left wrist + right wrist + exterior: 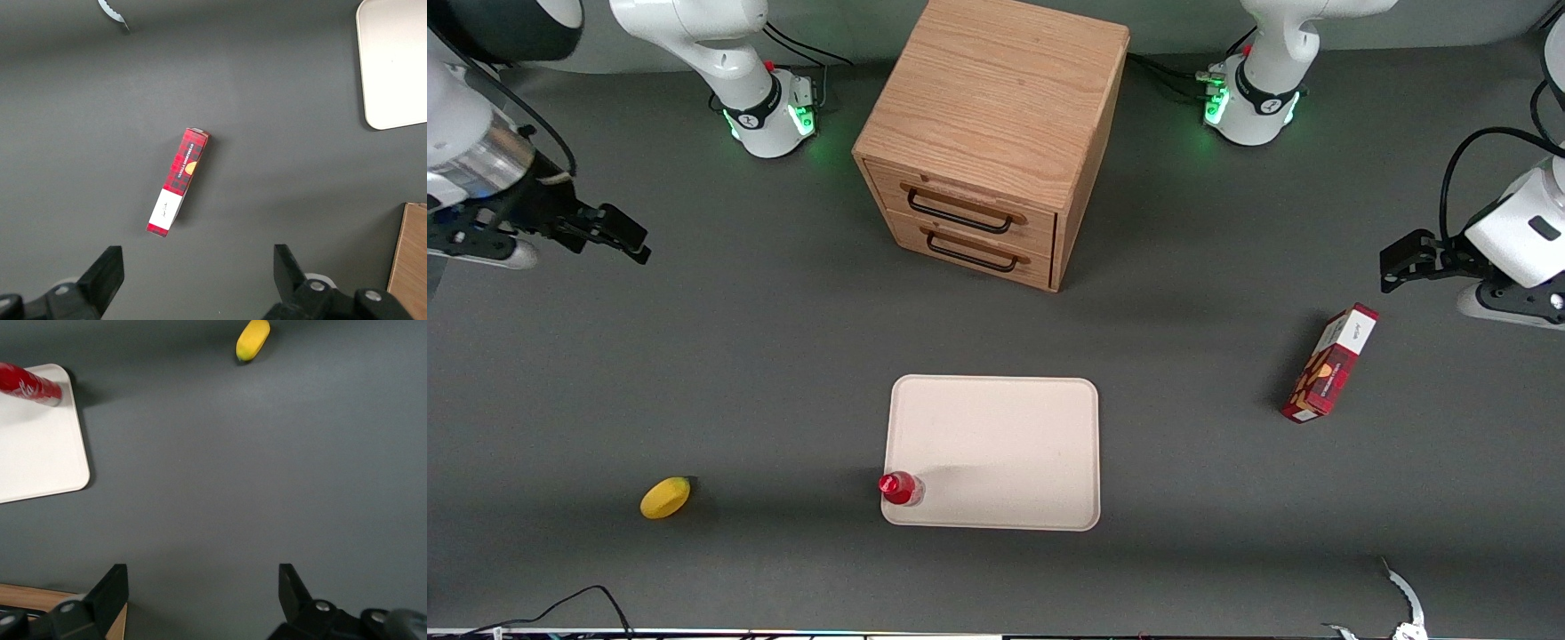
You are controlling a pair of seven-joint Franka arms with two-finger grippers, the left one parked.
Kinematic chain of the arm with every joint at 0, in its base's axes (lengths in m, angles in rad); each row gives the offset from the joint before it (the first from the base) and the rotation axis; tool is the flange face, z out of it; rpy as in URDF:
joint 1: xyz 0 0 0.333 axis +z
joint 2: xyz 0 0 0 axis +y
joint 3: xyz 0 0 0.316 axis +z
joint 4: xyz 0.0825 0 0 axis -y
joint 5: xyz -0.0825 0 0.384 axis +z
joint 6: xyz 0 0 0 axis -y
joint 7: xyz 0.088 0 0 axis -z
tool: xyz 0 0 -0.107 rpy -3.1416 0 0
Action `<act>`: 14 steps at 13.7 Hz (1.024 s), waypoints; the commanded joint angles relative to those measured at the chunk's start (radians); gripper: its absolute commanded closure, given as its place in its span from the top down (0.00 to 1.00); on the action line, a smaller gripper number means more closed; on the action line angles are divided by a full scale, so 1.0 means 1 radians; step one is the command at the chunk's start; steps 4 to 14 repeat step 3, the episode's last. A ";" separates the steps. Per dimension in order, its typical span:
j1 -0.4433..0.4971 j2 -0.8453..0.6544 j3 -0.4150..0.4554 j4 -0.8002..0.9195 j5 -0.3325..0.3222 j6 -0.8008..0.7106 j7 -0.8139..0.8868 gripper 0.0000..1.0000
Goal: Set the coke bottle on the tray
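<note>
The coke bottle [900, 488] stands upright on the tray [996, 444], in its corner nearest the front camera. The gripper [618, 233] hangs well apart, fingers spread, holding nothing.

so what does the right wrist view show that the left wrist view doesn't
Only the right wrist view shows the coke bottle standing on the tray's corner and the yellow lemon-like object. Only the left wrist view shows the red carton lying flat. Both show part of the tray and the wooden cabinet.
</note>
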 commanded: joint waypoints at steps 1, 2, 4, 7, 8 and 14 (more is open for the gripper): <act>0.003 -0.020 -0.005 0.026 0.026 -0.035 -0.026 1.00; 0.002 0.003 -0.006 0.071 0.026 -0.073 -0.026 1.00; 0.003 0.017 -0.010 0.103 0.024 -0.109 -0.028 1.00; 0.003 0.017 -0.010 0.103 0.024 -0.109 -0.028 1.00; 0.003 0.017 -0.010 0.103 0.024 -0.109 -0.028 1.00; 0.003 0.017 -0.010 0.103 0.024 -0.109 -0.028 1.00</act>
